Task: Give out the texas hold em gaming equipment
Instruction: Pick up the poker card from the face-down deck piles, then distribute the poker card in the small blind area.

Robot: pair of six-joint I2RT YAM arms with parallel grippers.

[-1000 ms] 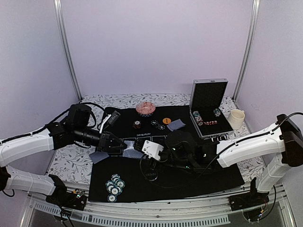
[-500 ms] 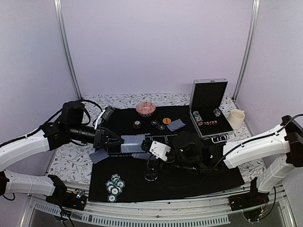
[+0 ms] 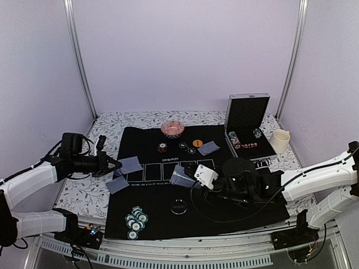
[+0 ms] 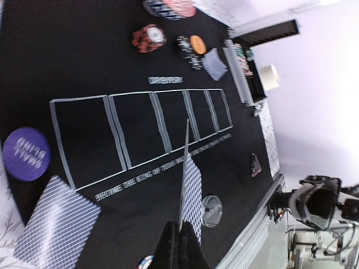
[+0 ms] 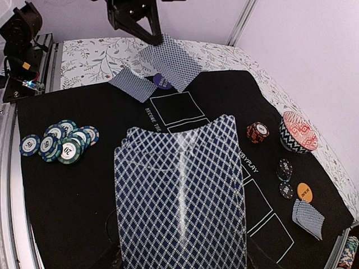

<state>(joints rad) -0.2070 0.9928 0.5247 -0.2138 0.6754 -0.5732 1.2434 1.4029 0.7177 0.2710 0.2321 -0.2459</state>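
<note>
My left gripper [image 3: 114,165] [image 4: 180,240] hangs over the mat's left edge, shut on a single blue-grey-backed playing card [image 3: 130,164] [image 4: 191,188] that shows edge-on in the left wrist view. My right gripper [image 3: 192,175] holds a fanned deck of cards [image 3: 182,175] [image 5: 179,196] above the mat's middle; the deck hides its fingers in the right wrist view. One card [image 3: 116,185] [image 5: 134,84] lies at the mat's left edge beside a purple button [image 4: 26,153] [image 5: 162,82]. Teal chips [image 3: 136,219] [image 5: 60,141] sit at the front left.
At the back of the black mat [image 3: 224,213] are a red chip stack [image 3: 162,148], black chips [image 3: 183,145], an orange button [image 3: 197,143], a small card pile [image 3: 208,148] and a patterned bowl [image 3: 173,128]. A clear disc [image 3: 179,206] lies front centre. Silver case [image 3: 247,115] and cup [image 3: 279,140] stand right.
My left gripper has pulled one card off the deck and drawn back to the left with it. The right arm has carried the deck to the right.
</note>
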